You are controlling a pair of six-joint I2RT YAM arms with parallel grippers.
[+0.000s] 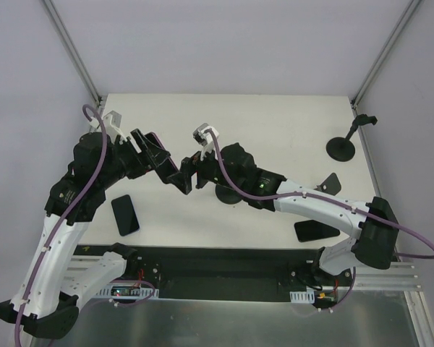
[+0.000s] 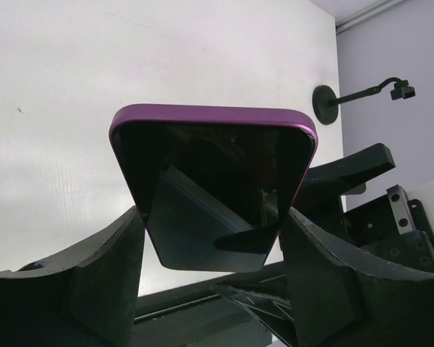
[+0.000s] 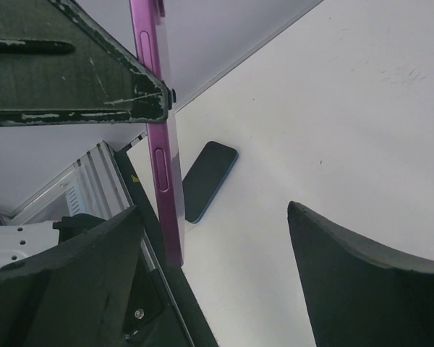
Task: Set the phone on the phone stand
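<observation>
Two robot arms meet over the middle of a white table [image 1: 275, 116]. The left gripper [image 1: 155, 152] is clenched on a purple phone [image 1: 161, 157], holding it in the air, tilted, well above the tabletop. In the left wrist view its fingers [image 2: 94, 275] press the two long edges at the phone's lower half, with the glossy black screen facing the camera. The right gripper [image 1: 189, 174] sits just beside the phone on its right. In the right wrist view its jaws are spread wide and unloaded, with the phone's thin purple side, buttons showing, close by one finger [image 3: 65, 289]. I cannot tell whether that finger touches it.

The phone stand [image 1: 341, 147], a black round base with a bent arm, stands at the far right, well apart from the phone. A blue phone [image 1: 125, 214] lies flat near the left arm, and a dark phone [image 1: 317, 230] lies near the right arm.

The phone looks stiff, fairly light, and smooth. Its glass face and polished rim are probably slippery and could crack if dropped. The safest hold appears to be across the long edges near the middle, clear of the side buttons and off the screen.

No brand, label or writing can be read anywhere.
</observation>
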